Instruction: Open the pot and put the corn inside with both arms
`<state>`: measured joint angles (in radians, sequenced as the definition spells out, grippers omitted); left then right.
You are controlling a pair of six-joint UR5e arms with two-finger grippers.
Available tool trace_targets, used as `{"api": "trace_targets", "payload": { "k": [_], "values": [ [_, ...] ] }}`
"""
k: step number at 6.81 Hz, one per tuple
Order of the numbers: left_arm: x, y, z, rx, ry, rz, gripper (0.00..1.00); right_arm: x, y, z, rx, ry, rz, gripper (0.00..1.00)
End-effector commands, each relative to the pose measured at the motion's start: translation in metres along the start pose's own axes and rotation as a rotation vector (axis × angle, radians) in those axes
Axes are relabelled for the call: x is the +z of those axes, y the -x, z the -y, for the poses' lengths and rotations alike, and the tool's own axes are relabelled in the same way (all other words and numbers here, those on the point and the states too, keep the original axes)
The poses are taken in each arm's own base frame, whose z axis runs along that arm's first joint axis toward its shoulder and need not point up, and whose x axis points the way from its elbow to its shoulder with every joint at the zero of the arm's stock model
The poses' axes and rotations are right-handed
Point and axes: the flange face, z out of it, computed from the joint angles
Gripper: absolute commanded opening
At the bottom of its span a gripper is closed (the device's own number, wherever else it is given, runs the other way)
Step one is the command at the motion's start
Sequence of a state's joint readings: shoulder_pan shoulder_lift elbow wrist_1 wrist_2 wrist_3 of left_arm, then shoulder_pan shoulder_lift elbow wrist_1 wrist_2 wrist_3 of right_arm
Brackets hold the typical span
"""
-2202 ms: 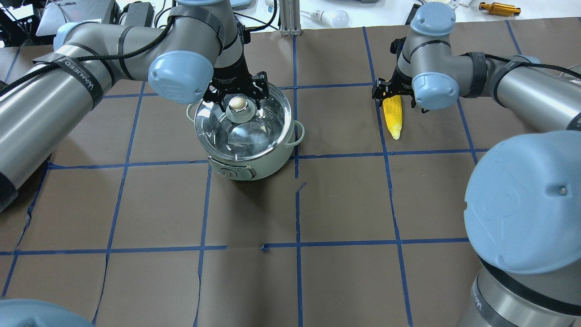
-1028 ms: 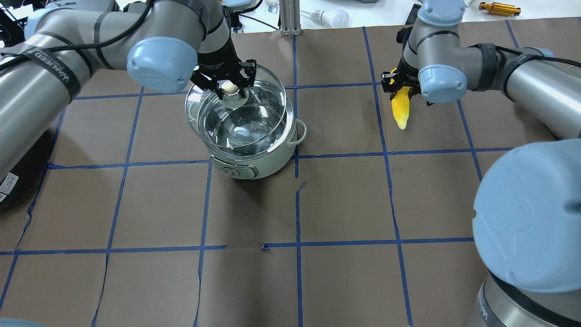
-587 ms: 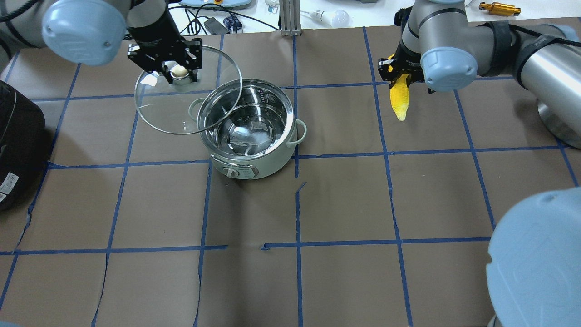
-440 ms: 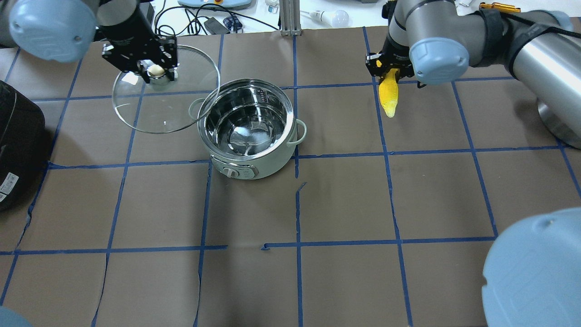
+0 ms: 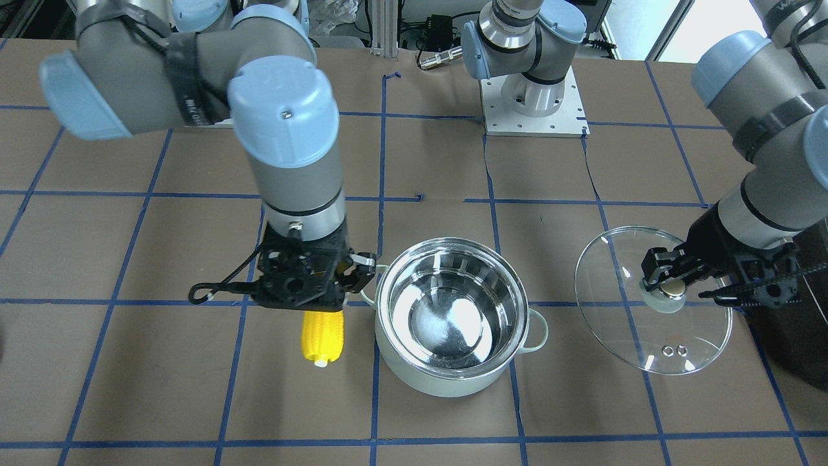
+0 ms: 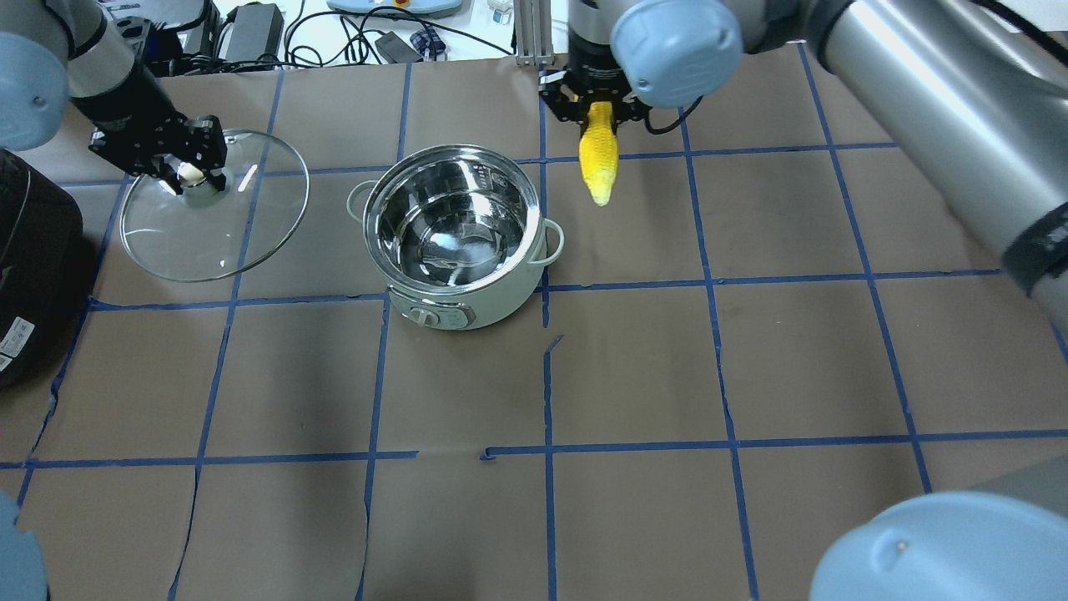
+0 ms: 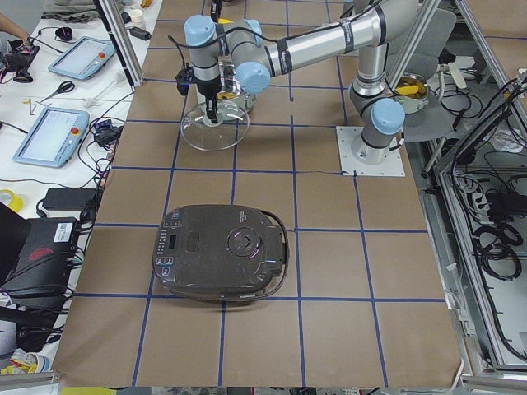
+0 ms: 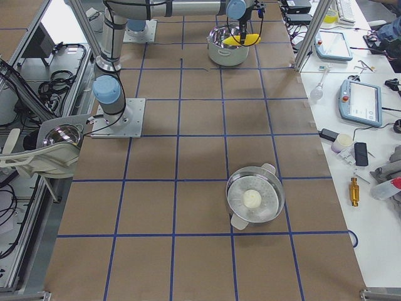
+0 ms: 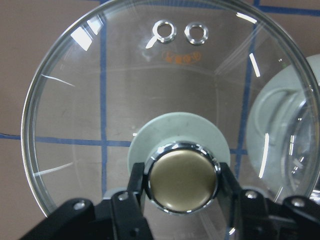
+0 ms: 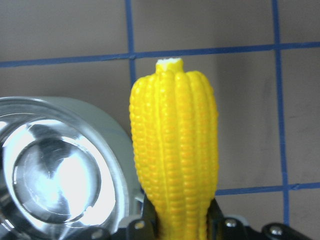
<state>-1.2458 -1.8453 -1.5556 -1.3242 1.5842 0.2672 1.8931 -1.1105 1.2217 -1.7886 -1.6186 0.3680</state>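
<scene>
front-facing view: the mint-green pot (image 5: 446, 382) stands open on the brown table (image 5: 129, 388). at its 9 o'clock the right gripper (image 5: 321, 305) pinches the thick end of the corn (image 5: 322, 333), which hangs tip down just beside the pot's rim. at the pot's 3 o'clock the left gripper (image 5: 669, 285) pinches the gold knob (image 5: 673, 291) of the tilted glass lid (image 5: 621, 323), apart from the pot. overhead view: the lid is at the pot's 9 o'clock, the corn at its 2 o'clock, a black appliance (image 6: 33, 242) at the lid's 9 o'clock. exterior left: the appliance lies at the lid's 6 o'clock. exterior right: a lidded steel pot (image 8: 254, 200) sits near, well apart. left wrist view: two fingers (image 9: 137, 182) press the knob's sides. right wrist view: the corn rises from between the fingers, the pot's rim at its 8 o'clock.
</scene>
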Motion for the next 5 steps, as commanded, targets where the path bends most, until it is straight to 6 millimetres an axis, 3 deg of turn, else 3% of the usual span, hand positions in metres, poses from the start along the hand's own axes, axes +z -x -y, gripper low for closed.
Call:
{"api": "trace_targets", "payload": {
  "k": [1, 3, 4, 5],
  "values": [
    [0.06, 0.069, -0.018, 0.047, -0.005, 0.0, 0.19, 0.035, 0.104, -0.016, -0.028, 0.003, 0.011, 0.0],
    [0.088, 0.066, -0.023, 0.048, -0.01, -0.002, 0.19, 0.059, 0.133, -0.024, -0.053, 0.003, 0.03, 0.0],
    [0.097, 0.068, -0.02, 0.053, -0.011, 0.002, 0.18, 0.065, 0.14, -0.03, -0.071, 0.012, 0.026, 0.15],
    [0.105, 0.068, -0.019, 0.048, -0.015, 0.001, 0.18, 0.069, 0.137, -0.032, -0.081, 0.02, 0.021, 0.69]
  ]
}}
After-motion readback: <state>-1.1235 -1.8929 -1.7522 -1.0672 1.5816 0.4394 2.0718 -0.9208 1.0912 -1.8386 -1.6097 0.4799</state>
